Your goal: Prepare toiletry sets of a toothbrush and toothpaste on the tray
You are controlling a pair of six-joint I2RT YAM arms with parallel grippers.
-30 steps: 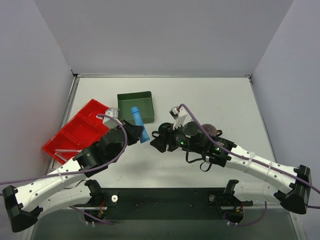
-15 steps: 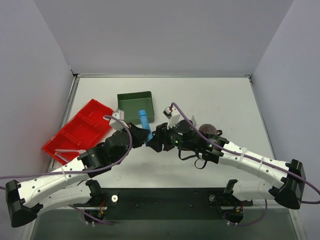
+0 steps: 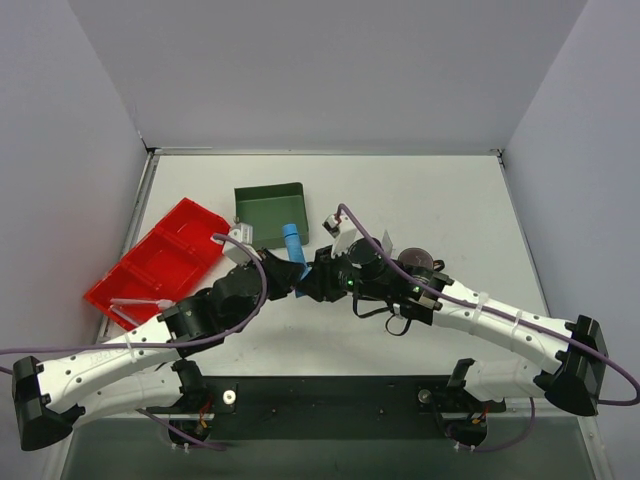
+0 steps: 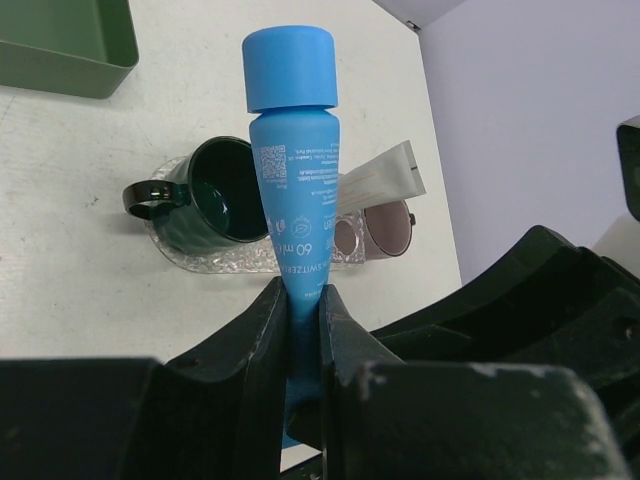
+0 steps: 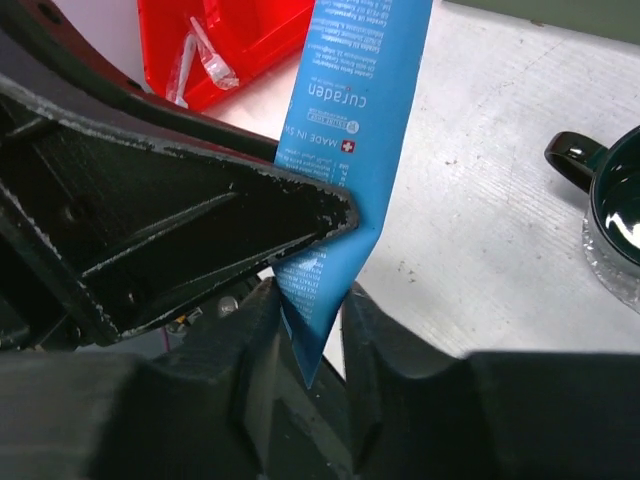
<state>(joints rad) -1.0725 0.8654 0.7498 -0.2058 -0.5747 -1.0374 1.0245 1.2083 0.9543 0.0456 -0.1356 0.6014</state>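
Left wrist: toothpaste (image 4: 290,190) (cap outward) clamped in left hand (image 4: 302,292), right hand (image 5: 310,300) closing on it.

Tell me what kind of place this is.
Probably a robotics lab test cell: white table boxed in by blank walls, left arm and right arm bolted at its edge, staged props like the red bin.

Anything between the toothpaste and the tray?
Nothing loose. The toothpaste sits in the left claw, with the right claw closing on it; the right arm covers part of the tray from above, and a mug stands on it.
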